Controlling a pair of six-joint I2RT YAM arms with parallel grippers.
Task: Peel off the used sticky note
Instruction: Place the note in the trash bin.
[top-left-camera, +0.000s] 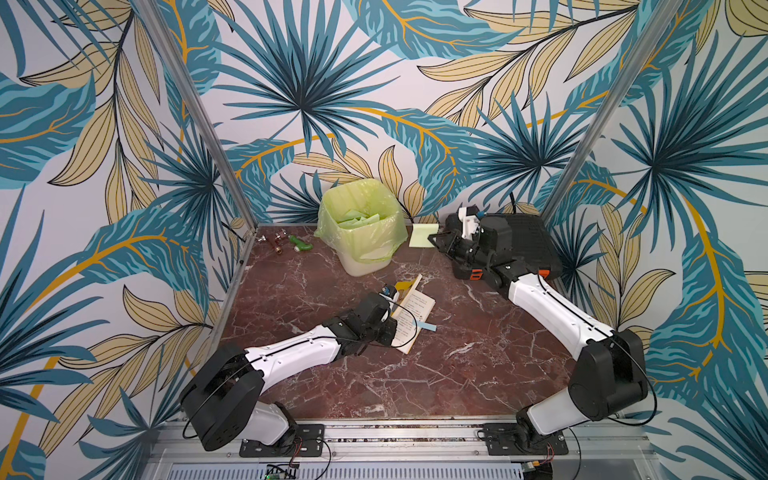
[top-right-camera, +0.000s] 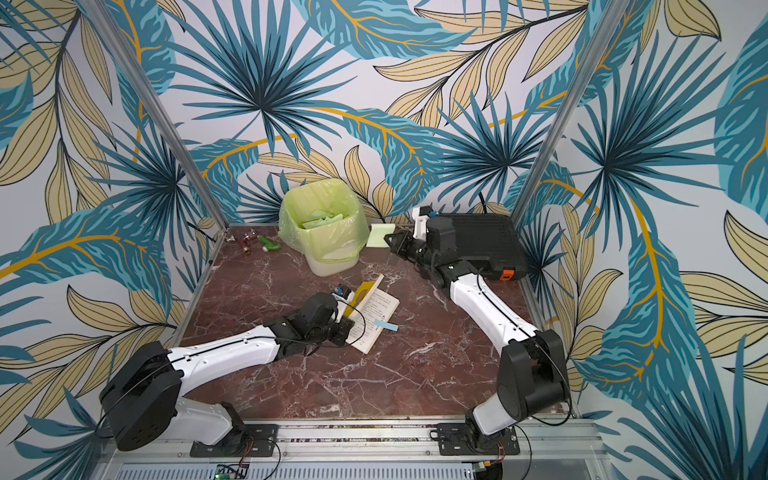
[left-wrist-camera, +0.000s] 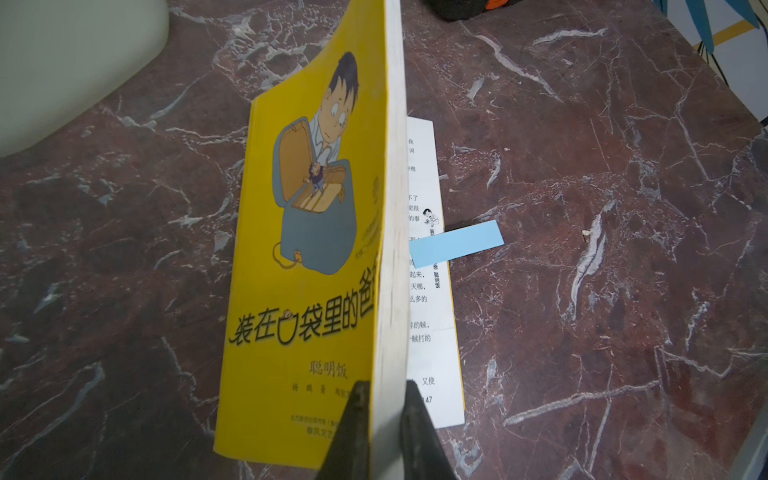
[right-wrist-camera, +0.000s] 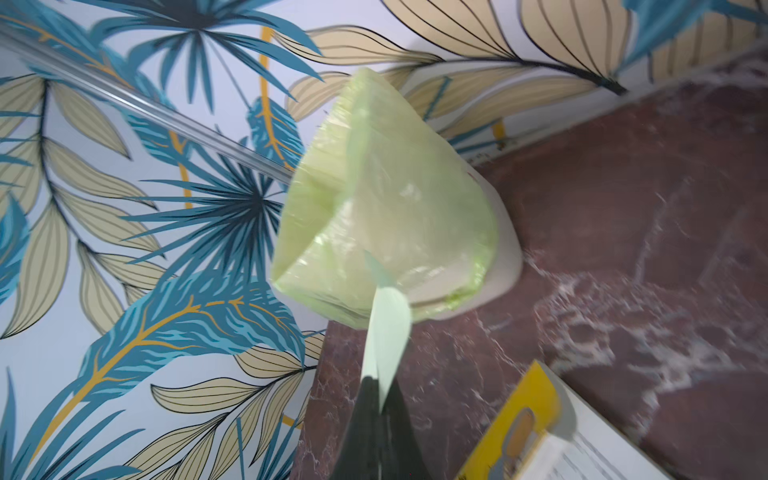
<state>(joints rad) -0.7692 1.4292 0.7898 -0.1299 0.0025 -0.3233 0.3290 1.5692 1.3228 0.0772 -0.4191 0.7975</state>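
Book (left-wrist-camera: 307, 249) cover pinched by L claw (left-wrist-camera: 386, 386), R claw (right-wrist-camera: 380, 386) pinching green note (right-wrist-camera: 386, 328), blue tab (left-wrist-camera: 457, 243) partly hidden

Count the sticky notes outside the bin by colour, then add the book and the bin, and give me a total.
green sticky note: 1, pinched in the right gripper
blue sticky note: 1
book: 1
bin: 1
Total: 4

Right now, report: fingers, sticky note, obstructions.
Left fingers shut on book cover, raised. Right fingers shut on green note beside bin. Blue tab on open page. Nothing between note and bin.
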